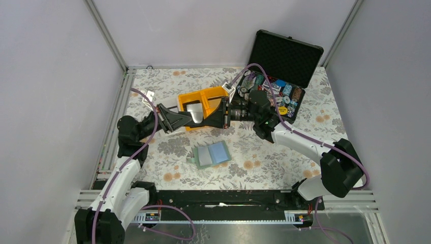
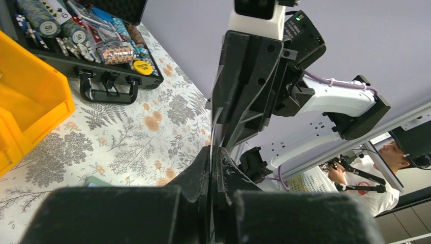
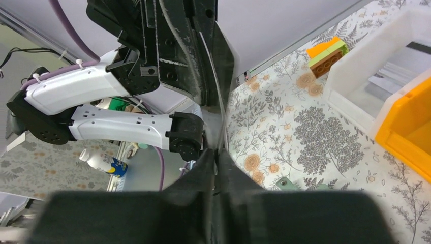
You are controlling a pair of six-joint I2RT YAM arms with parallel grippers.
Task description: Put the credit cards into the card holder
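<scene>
1. Silvery-grey credit card (image 1: 193,112) is clamped by both the left gripper (image 2: 212,152) and the right gripper (image 3: 216,155), above the yellow bin (image 1: 189,98).
2. Thin, stiff and slick, it is judged best pinched across its flat faces.
3. The card holder (image 1: 212,155) is laid open nearer the bases.

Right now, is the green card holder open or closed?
Open. The card holder lies spread flat on the table, with both pale blue pocket pages facing up.

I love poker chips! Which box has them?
The black case with its lid up, far right. The yellow bin is lidless and shows no chips.
</scene>
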